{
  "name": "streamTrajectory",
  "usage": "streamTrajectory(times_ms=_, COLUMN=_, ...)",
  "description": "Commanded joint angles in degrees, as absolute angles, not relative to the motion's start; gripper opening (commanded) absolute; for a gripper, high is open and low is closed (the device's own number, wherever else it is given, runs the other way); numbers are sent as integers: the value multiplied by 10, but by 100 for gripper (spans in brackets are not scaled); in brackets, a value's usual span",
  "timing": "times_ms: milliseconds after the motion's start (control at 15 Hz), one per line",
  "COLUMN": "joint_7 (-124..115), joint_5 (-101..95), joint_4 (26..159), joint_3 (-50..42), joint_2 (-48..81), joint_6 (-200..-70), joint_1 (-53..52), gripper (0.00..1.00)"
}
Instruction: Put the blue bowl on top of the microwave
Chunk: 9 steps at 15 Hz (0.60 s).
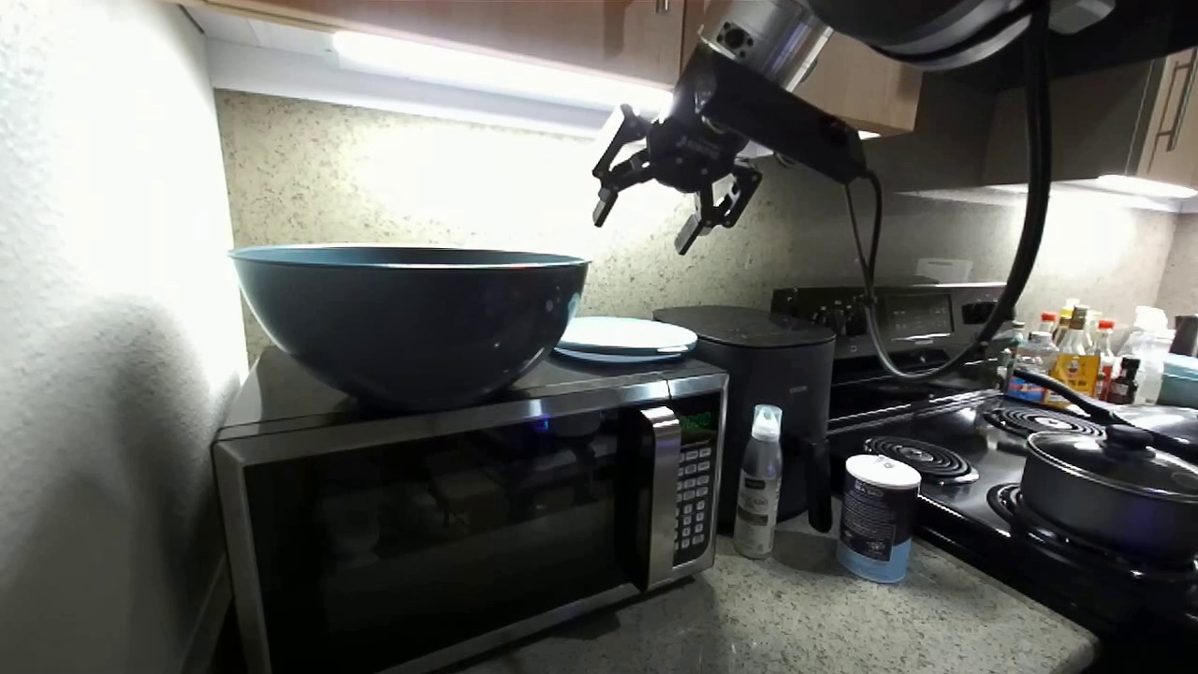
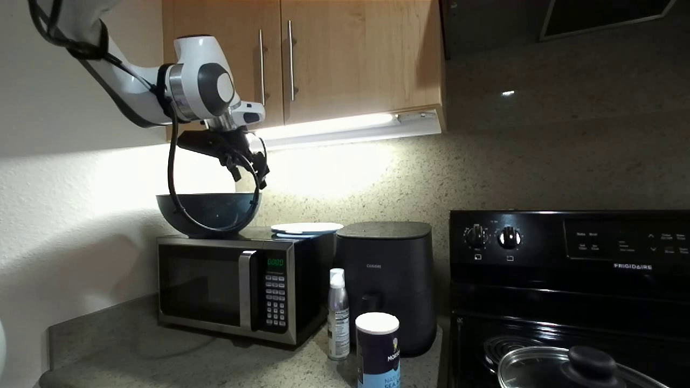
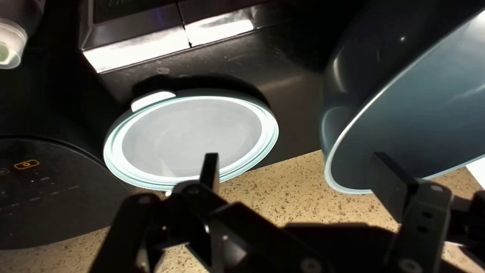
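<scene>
The blue bowl (image 1: 412,328) stands upright on the left part of the microwave's top in both exterior views; it also shows in an exterior view (image 2: 215,210) and at the right of the wrist view (image 3: 416,125). The microwave (image 1: 440,534) is a steel box with a dark door; it shows too in an exterior view (image 2: 205,280), and its top shows in the wrist view (image 3: 295,94). My gripper (image 1: 644,232) is open and empty, above and to the right of the bowl, apart from it. Its two fingers are spread in the wrist view (image 3: 297,167).
A flat pale-blue plate (image 1: 627,335) lies on the microwave's right part, beside the bowl. A black appliance (image 2: 385,285), a spray bottle (image 1: 760,482) and a salt canister (image 1: 878,520) stand to the right. Cabinets (image 2: 361,54) hang close above; a wall (image 1: 103,328) is at left.
</scene>
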State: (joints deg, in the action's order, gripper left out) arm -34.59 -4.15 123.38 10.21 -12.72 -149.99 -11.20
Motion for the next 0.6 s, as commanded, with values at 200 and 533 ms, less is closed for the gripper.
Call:
streamTrajectory(times_ms=200, joint_7=-341, joint_5=-31, joint_4=1242, joint_3=122, joint_2=-138, joint_6=-1500, joint_1=-88, gripper=100)
streamTrajectory(times_ms=533, joint_7=-342, joint_5=-32, joint_4=1242, joint_3=123, joint_2=-138, joint_6=-1500, joint_1=-88, gripper=100)
